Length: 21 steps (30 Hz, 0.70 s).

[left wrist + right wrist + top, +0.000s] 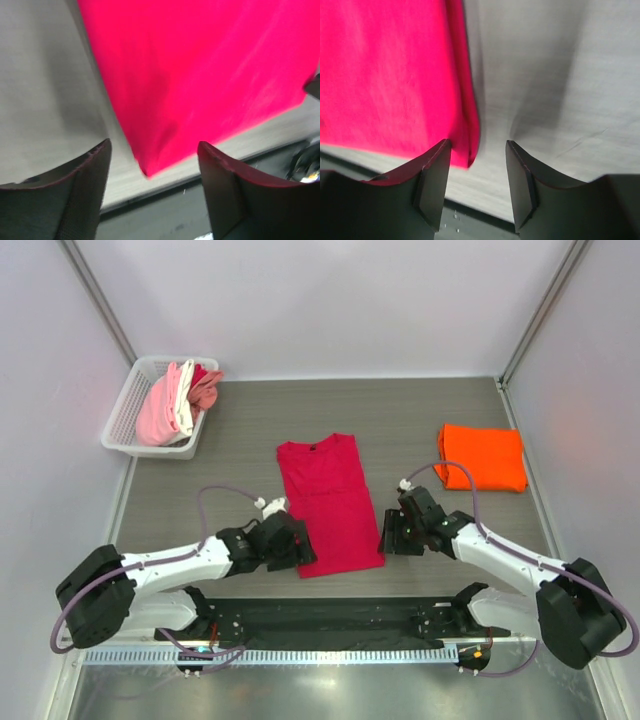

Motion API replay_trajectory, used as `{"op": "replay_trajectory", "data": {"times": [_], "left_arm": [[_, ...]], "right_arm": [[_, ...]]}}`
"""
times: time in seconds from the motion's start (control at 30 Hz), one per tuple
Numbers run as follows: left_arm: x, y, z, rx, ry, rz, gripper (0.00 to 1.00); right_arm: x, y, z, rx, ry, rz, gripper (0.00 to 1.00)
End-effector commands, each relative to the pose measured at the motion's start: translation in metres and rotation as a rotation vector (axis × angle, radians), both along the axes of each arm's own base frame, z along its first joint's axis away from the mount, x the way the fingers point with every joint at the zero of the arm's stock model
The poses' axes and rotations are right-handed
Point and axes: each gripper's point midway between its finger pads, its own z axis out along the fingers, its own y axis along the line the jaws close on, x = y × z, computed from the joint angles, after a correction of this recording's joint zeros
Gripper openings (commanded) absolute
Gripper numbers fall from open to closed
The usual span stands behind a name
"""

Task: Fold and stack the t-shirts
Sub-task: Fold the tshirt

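A crimson t-shirt [328,502] lies flat in the table's middle, sides folded in to a long strip, dark neck label at the far end. My left gripper [300,552] is open just above its near left corner [150,165]. My right gripper [388,540] is open over its near right corner [470,155]. Neither holds cloth. A folded orange t-shirt [484,456] lies at the right. Pink and white t-shirts [172,402] are bunched in the basket.
A white mesh basket [128,412] stands at the back left. A dark rail [330,618] runs along the table's near edge, just on the near side of both grippers. White walls enclose the table on three sides.
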Motion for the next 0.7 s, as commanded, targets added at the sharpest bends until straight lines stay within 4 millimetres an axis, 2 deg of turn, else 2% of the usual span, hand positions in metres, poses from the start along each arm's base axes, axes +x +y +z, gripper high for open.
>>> {"op": "replay_trajectory", "data": {"times": [0.0, 0.1, 0.23, 0.33, 0.37, 0.53, 0.6, 0.63, 0.67], "left_arm": [[-0.022, -0.01, -0.004, -0.026, 0.051, 0.03, 0.69], [-0.033, -0.012, -0.013, -0.004, 0.064, 0.019, 0.61], [-0.037, -0.013, -0.02, -0.005, 0.078, 0.029, 0.53], [-0.038, -0.016, -0.023, -0.015, 0.08, 0.025, 0.47], [-0.038, -0.015, -0.025, -0.011, 0.082, 0.027, 0.45], [-0.037, -0.012, -0.03, 0.008, 0.081, 0.032, 0.44], [-0.038, -0.011, -0.03, 0.009, 0.08, 0.031, 0.35], [-0.039, -0.009, -0.031, 0.01, 0.081, 0.032, 0.22], [-0.039, -0.01, -0.03, 0.005, 0.084, 0.031, 0.12]], "right_arm": [[-0.023, 0.015, 0.003, 0.081, 0.039, 0.004, 0.53], [-0.029, 0.014, -0.002, 0.071, 0.059, -0.001, 0.5], [-0.031, 0.017, -0.008, 0.065, 0.067, 0.009, 0.46], [-0.032, 0.018, -0.012, 0.063, 0.077, 0.016, 0.38], [-0.032, 0.017, -0.013, 0.059, 0.08, 0.013, 0.3], [-0.026, 0.019, -0.011, 0.064, 0.057, 0.016, 0.31], [-0.025, 0.021, -0.009, 0.064, 0.051, 0.021, 0.28], [-0.024, 0.021, -0.009, 0.066, 0.048, 0.024, 0.11], [-0.024, 0.022, -0.008, 0.071, 0.05, 0.027, 0.03]]}}
